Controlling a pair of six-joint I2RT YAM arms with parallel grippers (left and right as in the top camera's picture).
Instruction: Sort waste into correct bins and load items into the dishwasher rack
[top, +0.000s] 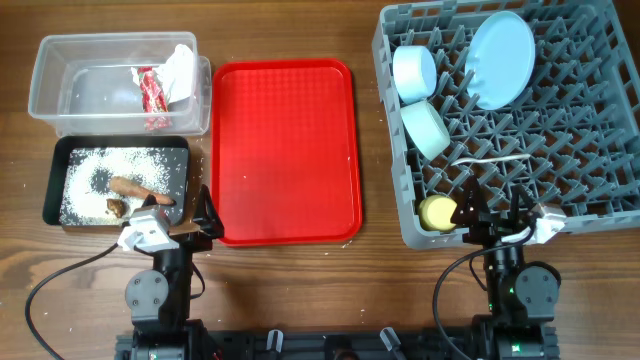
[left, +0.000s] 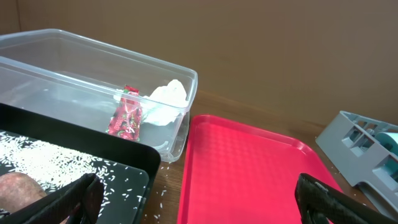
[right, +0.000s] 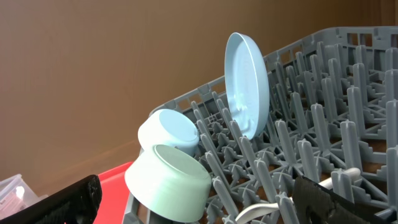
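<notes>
Wrapper (top: 152, 92) and tissue (top: 183, 68) in clear tub (top: 60, 48); rice (top: 85, 185), carrot piece (top: 132, 187), brown lump (top: 116, 207) in black tray (top: 58, 150). Plate (top: 500, 58), white bowl (top: 414, 72), green bowl (top: 426, 128), yellow cup (top: 436, 212), spoon (top: 490, 160) in dishwasher rack (top: 590, 170). Left end effector (left: 199, 202) released beside red tray (top: 285, 150); right end effector (right: 196, 202) released at rack's near edge.

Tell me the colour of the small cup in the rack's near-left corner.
The cup is yellow; the overhead view shows it best.

Open table strip (top: 368, 120) separates red tray (top: 285, 140) from rack (top: 590, 150).
</notes>
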